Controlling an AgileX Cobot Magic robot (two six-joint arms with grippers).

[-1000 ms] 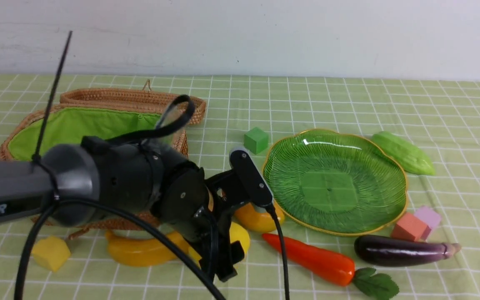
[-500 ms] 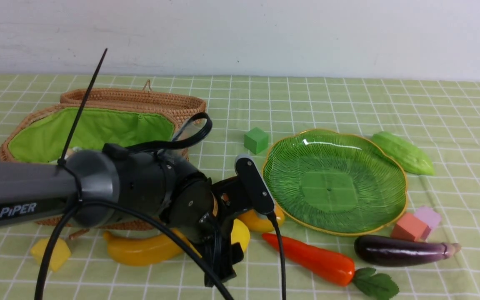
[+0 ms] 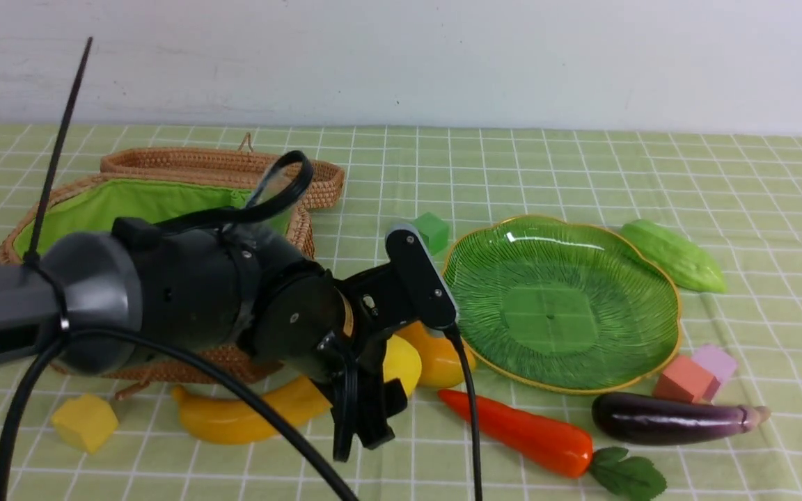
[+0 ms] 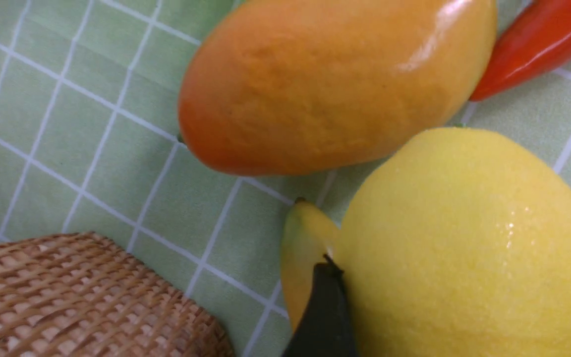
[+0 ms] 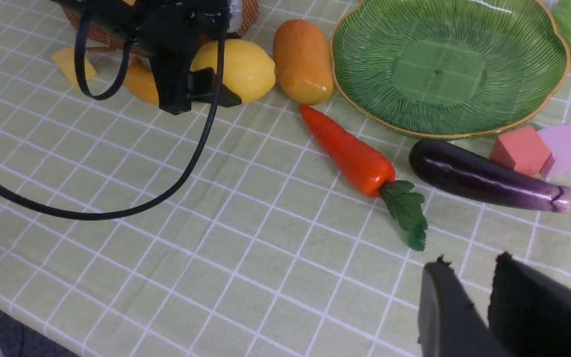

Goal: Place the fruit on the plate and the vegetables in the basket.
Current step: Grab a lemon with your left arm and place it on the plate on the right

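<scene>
The left gripper (image 3: 381, 393) is seen low over the checked cloth, just in front of the basket (image 3: 129, 205), with its fingers (image 5: 211, 91) clasped around the lemon (image 3: 404, 360); one black finger is pressed against the lemon's skin in the left wrist view, while the other is hidden behind the fruit. Whether the lemon is clear of the cloth cannot be told. The mango (image 3: 439, 358) is found just beside the lemon, between it and the plate (image 3: 561, 306), and the banana (image 3: 248, 417) lies against the front of the basket. Nothing is held by the plate or shown in the basket's green lining. The carrot (image 3: 523, 433) and the eggplant (image 3: 665, 419) are laid in front of the plate, and the gourd (image 3: 676, 255) rests at its far right edge. The right gripper (image 5: 471, 267) is shown only in its own wrist view, hanging over the cloth near the carrot leaves, its fingers parted a little with nothing between them
</scene>
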